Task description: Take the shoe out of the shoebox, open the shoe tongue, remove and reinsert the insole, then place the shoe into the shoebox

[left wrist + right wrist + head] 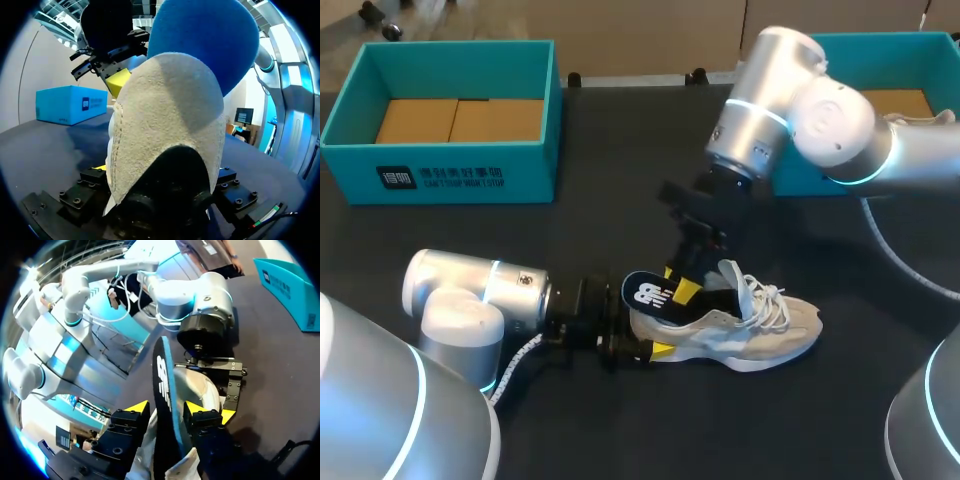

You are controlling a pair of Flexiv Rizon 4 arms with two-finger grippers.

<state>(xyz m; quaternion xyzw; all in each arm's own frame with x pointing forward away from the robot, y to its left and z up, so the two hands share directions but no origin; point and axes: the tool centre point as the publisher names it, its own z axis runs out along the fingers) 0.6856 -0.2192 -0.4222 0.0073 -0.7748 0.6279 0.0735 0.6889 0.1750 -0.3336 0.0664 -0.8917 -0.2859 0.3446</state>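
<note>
**Halfway out: insole not yet pinched, heel clamped**

Leftmost, the teal shoebox (440, 175) stands open at the far side of the dark desk (620, 170), well apart from the work. Nearer, the left fingers (658, 351) are closed on the heel of the shoe (760, 335), one on each side. They pin it on its sole on the desk with the toe pointing right. The dark insole (648, 293) rises from the shoe's mouth and tilts back over the heel, its heel end free in the air. The right fingers (141, 407) come down from above and are closing around the insole, one on each face, just above the collar.

One moment does not show whether the insole is coming out or going back in. Either way, my judgement is that it should travel along its own slant, so the forepart slides rather than buckles. The left grip should stay firm enough to stop the shoe lifting, without crushing the heel. The upright tongue (732, 275) needs to stay clear of the opening.

The insole's forepart is hidden inside the shoe, behind the tongue and laces (772, 303), so how much is seated cannot be seen. In the left wrist view the heel hides nearly all of that arm's fingertips. Far right, a second box (885, 42) sits largely behind the right arm.
</note>
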